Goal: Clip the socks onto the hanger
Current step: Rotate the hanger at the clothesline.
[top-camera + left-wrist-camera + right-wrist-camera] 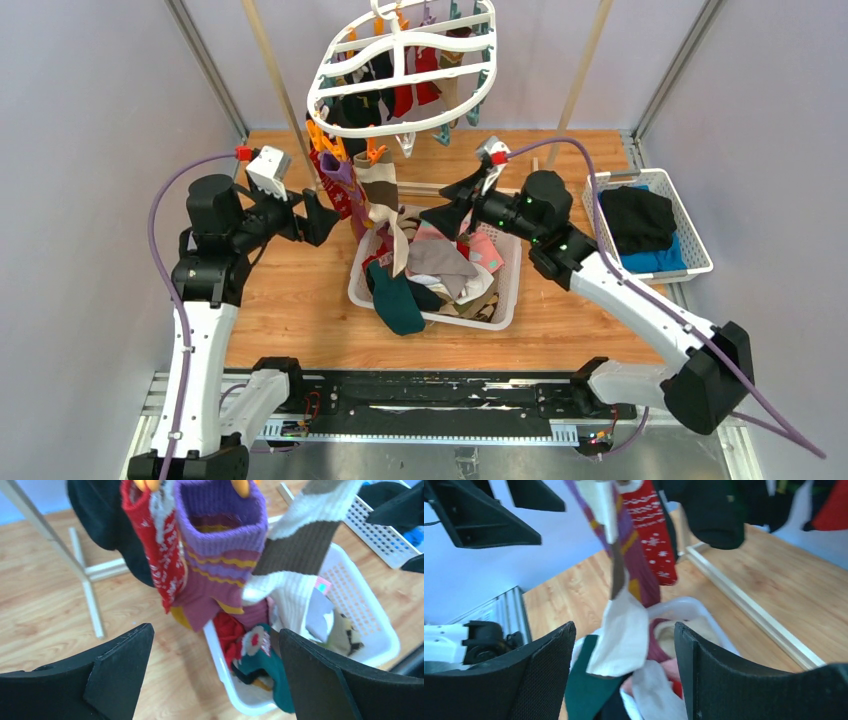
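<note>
The white oval hanger hangs at the back centre, with several socks clipped under it. From orange pins at its near edge hang a red patterned sock, a purple striped sock and a brown-and-white sock. My left gripper is open and empty, left of these socks. My right gripper is open, to their right. In the right wrist view the brown-and-white sock's white toe dangles between my fingers, ungripped. More socks, among them a teal one, fill the white basket.
A second white basket with black and blue folded clothes stands at the right. The wooden pole frame rises behind the hanger and its base bar lies on the wooden table. Metal posts stand at the back corners.
</note>
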Robot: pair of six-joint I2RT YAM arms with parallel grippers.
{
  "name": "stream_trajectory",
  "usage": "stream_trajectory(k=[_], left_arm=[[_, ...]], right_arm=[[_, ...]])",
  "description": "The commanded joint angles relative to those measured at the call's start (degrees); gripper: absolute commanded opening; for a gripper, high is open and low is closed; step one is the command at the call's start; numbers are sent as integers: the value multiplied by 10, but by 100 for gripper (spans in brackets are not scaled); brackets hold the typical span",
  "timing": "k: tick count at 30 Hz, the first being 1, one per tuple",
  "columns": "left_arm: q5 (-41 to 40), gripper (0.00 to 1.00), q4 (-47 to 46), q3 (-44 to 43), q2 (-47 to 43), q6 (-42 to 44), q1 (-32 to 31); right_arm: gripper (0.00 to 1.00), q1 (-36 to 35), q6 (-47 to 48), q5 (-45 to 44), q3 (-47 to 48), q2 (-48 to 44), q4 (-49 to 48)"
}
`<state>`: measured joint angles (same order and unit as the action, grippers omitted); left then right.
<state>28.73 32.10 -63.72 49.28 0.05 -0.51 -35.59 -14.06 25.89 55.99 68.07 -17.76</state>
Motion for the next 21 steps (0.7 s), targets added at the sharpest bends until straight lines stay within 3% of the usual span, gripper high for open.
stream_trajectory(k=[1,12,21], left_arm=[[65,100,89,-21,10,-27,2],[145,100,103,-33,6,-23,2],[165,100,109,-46,2,-23,2]], right_arm=[[71,-38,12,20,46,35,-10],[75,-38,-83,72,121,126,-187],[78,-2,-184,110,110,155,-310]])
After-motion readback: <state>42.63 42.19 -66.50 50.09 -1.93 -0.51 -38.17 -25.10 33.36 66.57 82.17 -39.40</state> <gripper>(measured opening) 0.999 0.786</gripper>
